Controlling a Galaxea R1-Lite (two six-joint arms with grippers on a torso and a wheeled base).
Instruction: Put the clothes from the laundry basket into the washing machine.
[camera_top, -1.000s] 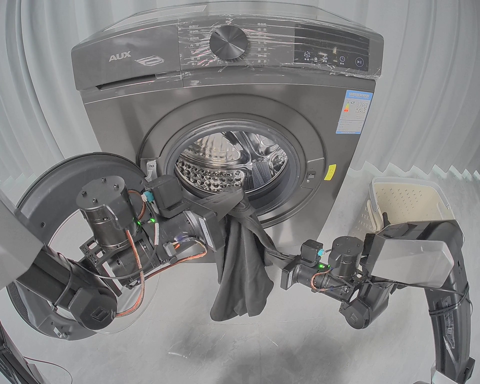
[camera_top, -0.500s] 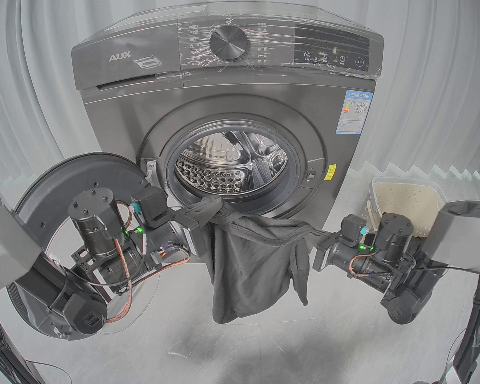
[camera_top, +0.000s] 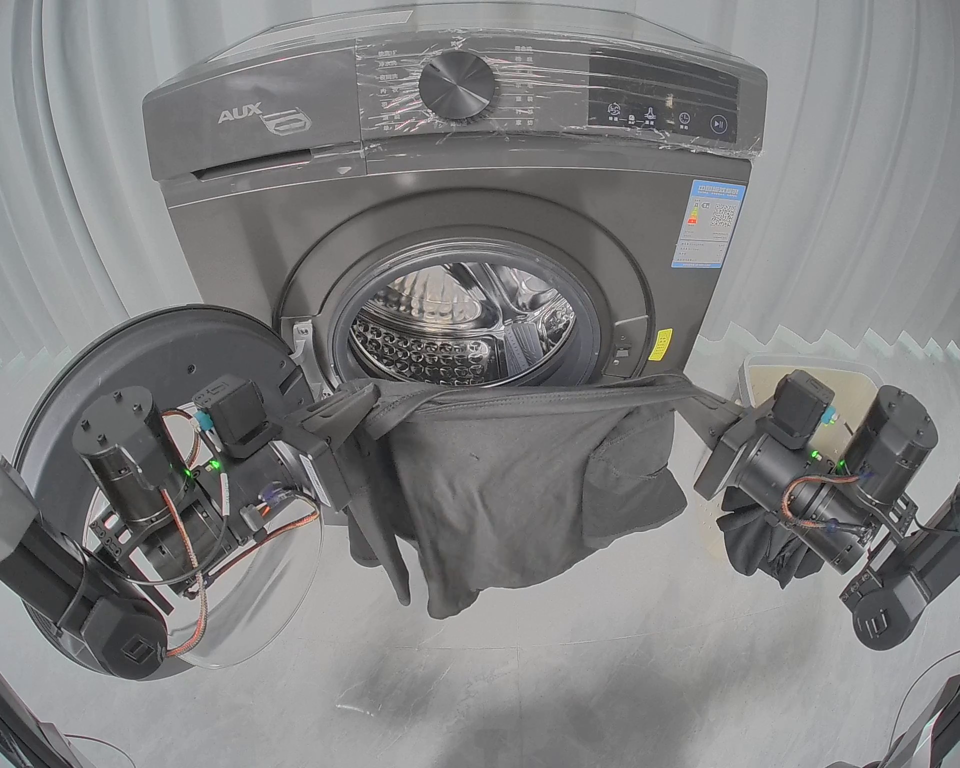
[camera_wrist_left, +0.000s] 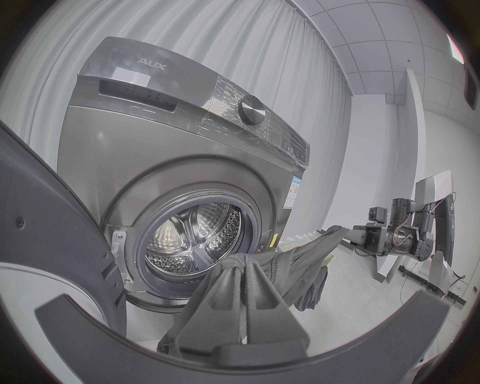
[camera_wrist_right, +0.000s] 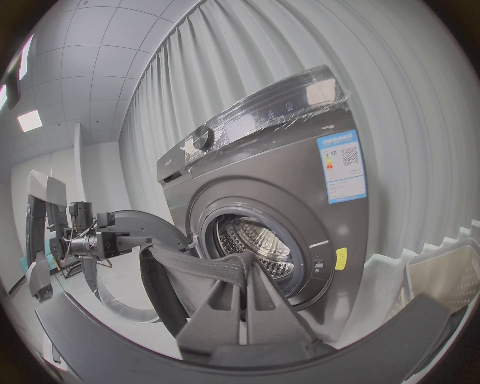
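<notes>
Grey garment (camera_top: 520, 470) pinched taut between left claw (camera_top: 356, 404) and right claw (camera_top: 706, 404), before washing machine (camera_top: 450, 205)

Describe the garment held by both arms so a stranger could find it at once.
Find the grey washing machine, its round door open. In front of its drum opening hangs a dark grey garment, its upper edge pulled straight between the left gripper and the right gripper. Unlike the dark cloth bunched beside the cream laundry basket, it is spread wide.
</notes>
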